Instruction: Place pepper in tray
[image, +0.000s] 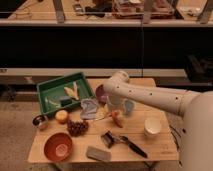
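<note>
The pepper is a small orange-red shape near the middle of the wooden table. My gripper hangs from the white arm that reaches in from the right, and it sits right over the pepper, covering its top. The pepper is not held but lying on the table. The green tray stands at the back left of the table, to the left of the gripper. It holds a few pale yellow items and a dark one.
A purple bowl and a grey-blue cloth-like thing lie between gripper and tray. A yellow-orange fruit, dark grapes and an orange-brown bowl sit front left. A white cup and a black tool sit front right, and a grey block sits front centre.
</note>
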